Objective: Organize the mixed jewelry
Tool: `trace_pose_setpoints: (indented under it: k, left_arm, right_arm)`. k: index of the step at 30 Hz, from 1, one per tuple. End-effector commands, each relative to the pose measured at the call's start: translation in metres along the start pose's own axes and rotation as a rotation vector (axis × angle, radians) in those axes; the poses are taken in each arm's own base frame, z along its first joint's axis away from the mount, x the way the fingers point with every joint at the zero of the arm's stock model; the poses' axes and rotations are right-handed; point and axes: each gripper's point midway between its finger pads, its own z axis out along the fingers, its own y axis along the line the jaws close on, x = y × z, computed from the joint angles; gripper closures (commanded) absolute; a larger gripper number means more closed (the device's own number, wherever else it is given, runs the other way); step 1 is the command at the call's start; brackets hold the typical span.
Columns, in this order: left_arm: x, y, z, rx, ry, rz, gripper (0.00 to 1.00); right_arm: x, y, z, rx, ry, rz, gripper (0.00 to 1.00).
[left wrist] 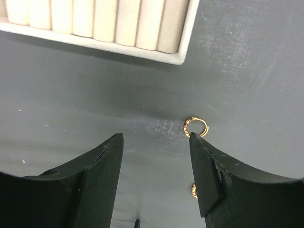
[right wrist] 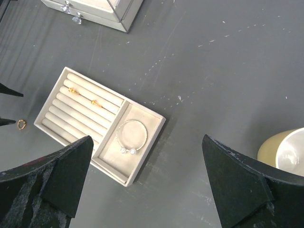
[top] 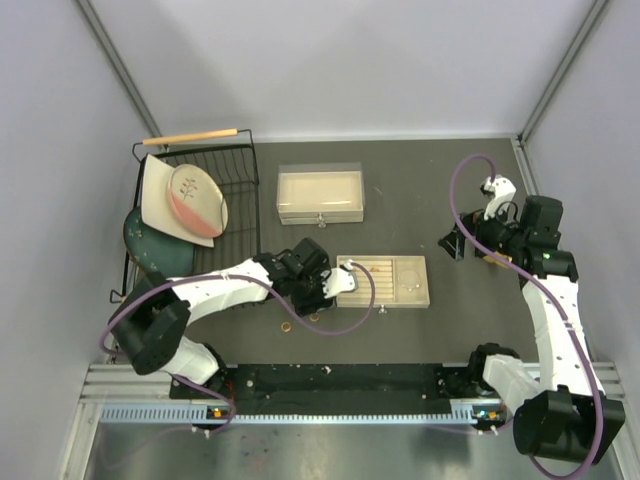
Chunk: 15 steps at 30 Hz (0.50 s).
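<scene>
Although the sorting looks well under way, it is not finished. Two gold rings [right wrist: 71, 90] sit pushed into the cushioned slots of the beige tray [right wrist: 114, 156]. The silver bracelet [right wrist: 130, 137] lies flat in the tray's open compartment, beside the slotted rows.

What is left, by my judgement, lies on the dark table off the tray's slotted end. A loose ring [left wrist: 196, 126] rests just outside the tray's corner. A second gold piece [left wrist: 194, 190] sits a little farther from the tray, half hidden behind a finger, and I cannot tell whether it is a ring. So at least one item, probably two, has yet to reach a slot.

The left gripper [left wrist: 156, 137] hangs low over the table beside that corner of the tray. Its jaws are apart with nothing between them. The loose ring lies just off the tip of one finger, outside the gap, so it is not framed for a pinch.

The right gripper [right wrist: 147, 142] is well away from the tray, on the side of the bracelet compartment. Its jaws are wide apart and empty.

The loose ring is a thin gold-copper band, open at one point, with a beaded or twisted stretch on one side. It lies flat on the table, so it gives the fingers very little edge to catch.
</scene>
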Motion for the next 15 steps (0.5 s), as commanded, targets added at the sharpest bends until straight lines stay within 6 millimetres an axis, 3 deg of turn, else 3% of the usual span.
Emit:
trace_pose_setpoints:
  k: [1,15]
  left_arm:
    - [-0.002,-0.002,0.008,-0.001,-0.013,0.035,0.37]
    - [0.001,-0.007,0.019,0.019,0.004,0.045,0.43]
  right_arm:
    - [-0.006,-0.002,-0.001,-0.006,-0.022,-0.025,0.01]
    - [-0.004,-0.003,0.0,-0.007,-0.012,-0.019,0.01]
